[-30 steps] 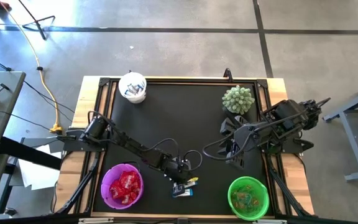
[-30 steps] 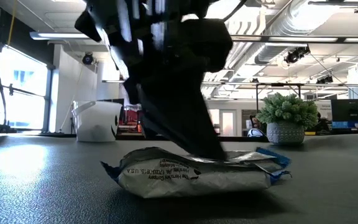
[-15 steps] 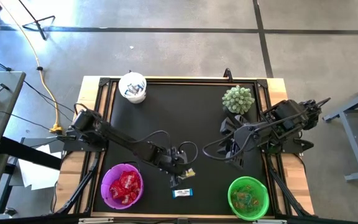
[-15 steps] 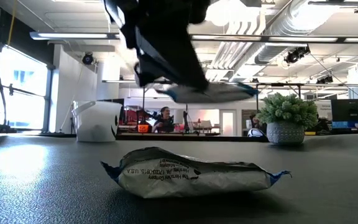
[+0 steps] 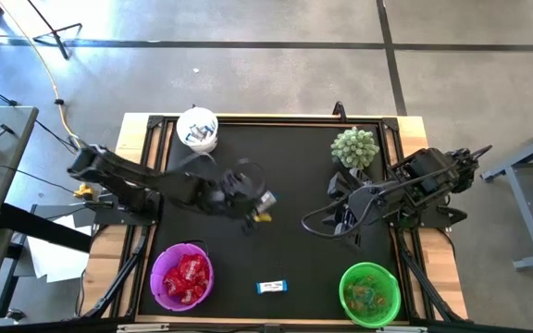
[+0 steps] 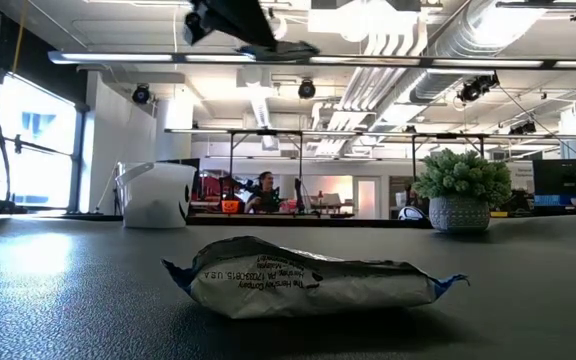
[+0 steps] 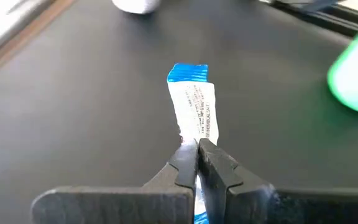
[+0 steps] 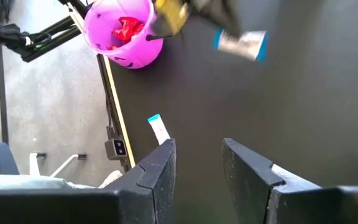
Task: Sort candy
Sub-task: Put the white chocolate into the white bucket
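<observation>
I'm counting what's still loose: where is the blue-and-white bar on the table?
High view: the blue-and-white bar lies at the table's near edge, between the purple bowl and green bowl.

Left gripper (image 5: 259,205) motion-blurred overhead

Two dark jointed arms (image 5: 146,188), blk cables – matte blk fingers (image 8: 157,171)

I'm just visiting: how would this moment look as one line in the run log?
left gripper: shut on blue-and-white mini bar, lifted above table | right gripper: open, waiting at right | second mini bar: lying near front edge
</observation>
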Robot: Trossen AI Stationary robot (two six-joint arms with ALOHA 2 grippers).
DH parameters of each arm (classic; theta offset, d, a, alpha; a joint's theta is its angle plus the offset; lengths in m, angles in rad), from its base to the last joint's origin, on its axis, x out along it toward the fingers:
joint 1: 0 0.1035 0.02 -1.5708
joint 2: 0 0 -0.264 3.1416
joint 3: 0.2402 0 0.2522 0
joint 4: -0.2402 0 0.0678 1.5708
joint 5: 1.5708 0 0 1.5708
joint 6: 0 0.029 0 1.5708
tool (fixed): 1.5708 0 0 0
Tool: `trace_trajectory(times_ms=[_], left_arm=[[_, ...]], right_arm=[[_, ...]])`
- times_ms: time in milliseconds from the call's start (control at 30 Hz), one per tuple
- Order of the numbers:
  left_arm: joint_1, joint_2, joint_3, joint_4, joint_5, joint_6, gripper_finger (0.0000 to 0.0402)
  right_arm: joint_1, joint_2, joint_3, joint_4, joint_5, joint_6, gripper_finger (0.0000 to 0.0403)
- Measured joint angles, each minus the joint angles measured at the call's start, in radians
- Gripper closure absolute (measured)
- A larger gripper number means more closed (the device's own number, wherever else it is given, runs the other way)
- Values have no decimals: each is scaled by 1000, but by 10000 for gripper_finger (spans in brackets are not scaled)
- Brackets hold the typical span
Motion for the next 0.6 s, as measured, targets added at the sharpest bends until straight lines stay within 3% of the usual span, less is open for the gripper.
trace_trajectory(times_ms=[300, 600], left_arm=[[107, -201, -1, -89, -193, 75, 401], [257, -316, 2, -177, -286, 103, 401]], right_arm=[[0, 0, 0, 2, 51, -16, 277], [0, 0, 0, 1, 129, -34, 277]])
